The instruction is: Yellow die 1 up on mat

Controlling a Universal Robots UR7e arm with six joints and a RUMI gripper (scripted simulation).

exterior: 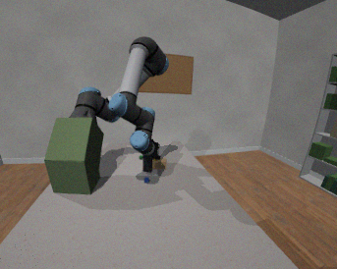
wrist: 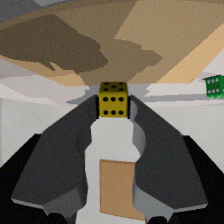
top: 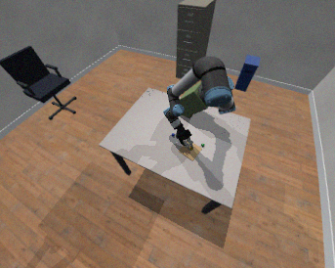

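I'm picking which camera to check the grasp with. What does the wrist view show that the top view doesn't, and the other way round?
Only the wrist view shows the yellow die clamped between the fingers, with six pips on the face toward the camera, and the pips on the green die.

Only the top view shows the whole table, the arm's pose, the office chair and the filing cabinet.

Both show the gripper, the tan mat beneath it, and the green die.
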